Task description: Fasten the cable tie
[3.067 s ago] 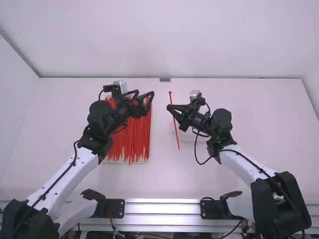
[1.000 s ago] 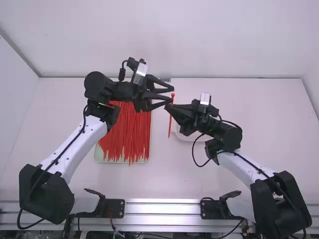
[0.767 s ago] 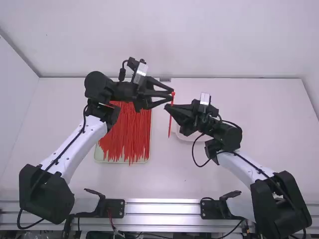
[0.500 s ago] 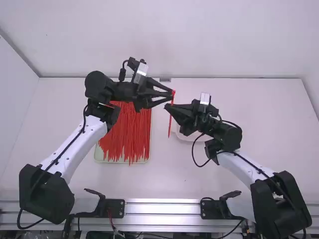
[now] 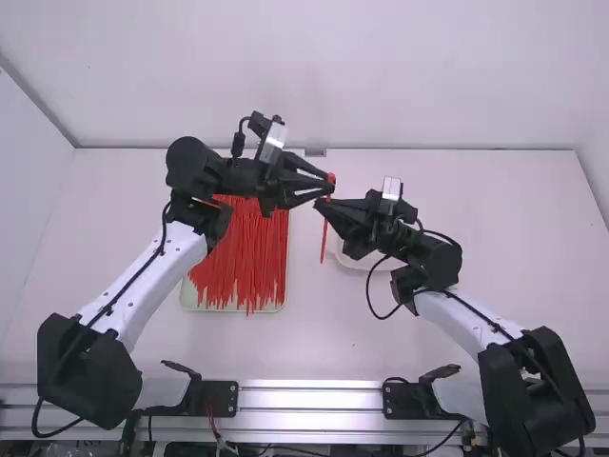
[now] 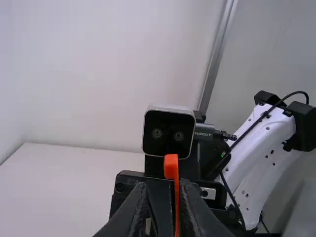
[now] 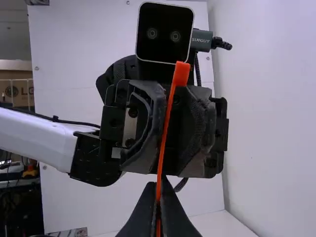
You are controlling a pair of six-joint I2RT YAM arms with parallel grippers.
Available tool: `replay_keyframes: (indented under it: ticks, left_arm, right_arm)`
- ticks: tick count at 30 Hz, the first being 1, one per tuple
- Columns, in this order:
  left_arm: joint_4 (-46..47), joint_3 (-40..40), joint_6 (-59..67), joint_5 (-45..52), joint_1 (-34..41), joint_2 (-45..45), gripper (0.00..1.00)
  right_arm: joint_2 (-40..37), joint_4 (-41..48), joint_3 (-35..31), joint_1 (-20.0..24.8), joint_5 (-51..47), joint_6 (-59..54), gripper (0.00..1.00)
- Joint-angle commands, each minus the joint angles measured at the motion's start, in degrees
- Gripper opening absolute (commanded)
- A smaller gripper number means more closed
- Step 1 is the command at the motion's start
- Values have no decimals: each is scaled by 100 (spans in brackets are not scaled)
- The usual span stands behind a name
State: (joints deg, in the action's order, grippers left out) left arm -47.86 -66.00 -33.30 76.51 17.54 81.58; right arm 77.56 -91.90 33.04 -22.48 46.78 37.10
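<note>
A single red cable tie (image 5: 323,238) hangs upright in the air between the two arms, head end up. My right gripper (image 5: 328,204) is shut on its upper part, and the strap runs between the fingertips (image 7: 159,191). My left gripper (image 5: 326,181) comes in from the left and is still closing around the tie's top end. In the left wrist view the tie (image 6: 171,187) stands between my left gripper's (image 6: 163,185) narrowed fingers. In the right wrist view the tie (image 7: 167,128) rises in front of the left gripper's body. Its tail hangs free above the table.
A flat tray (image 5: 234,309) with dozens of red ties (image 5: 243,252) lies under the left arm. A small white dish (image 5: 355,261) sits on the table below the right gripper. Bare table lies to the right and at the front.
The left gripper came over from the tray to the raised tie. Over the last second its wide-open fingers have been closing onto the tie's top end. The right gripper kept its hold.
</note>
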Motion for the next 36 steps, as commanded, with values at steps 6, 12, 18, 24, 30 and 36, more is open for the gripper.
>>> replay_keyframes:
  ticks: [6, 12, 18, 24, 30, 36]
  left_arm:
    - [-63, -162, -125, 44, 39, 35, 2]
    - [-61, -162, -122, 42, 83, 35, 2]
    - [-42, -162, -181, -24, 79, 35, 2]
    - [262, -160, -468, -411, -101, 33, 2]
    - [507, -162, -494, -564, -162, 35, 2]
    - [1104, -162, -485, -887, -452, 39, 2]
  right_arm:
    - [2, 98, 184, 28, 20, -94, 0]
    - [2, 94, 184, 37, 24, -92, 0]
    - [2, 98, 184, 37, 2, -92, 17]
    - [2, 103, 181, 57, 31, -94, 99]
    - [2, 85, 181, 153, 142, -173, 99]
    - [2, 83, 181, 350, 1228, -1178, 99]
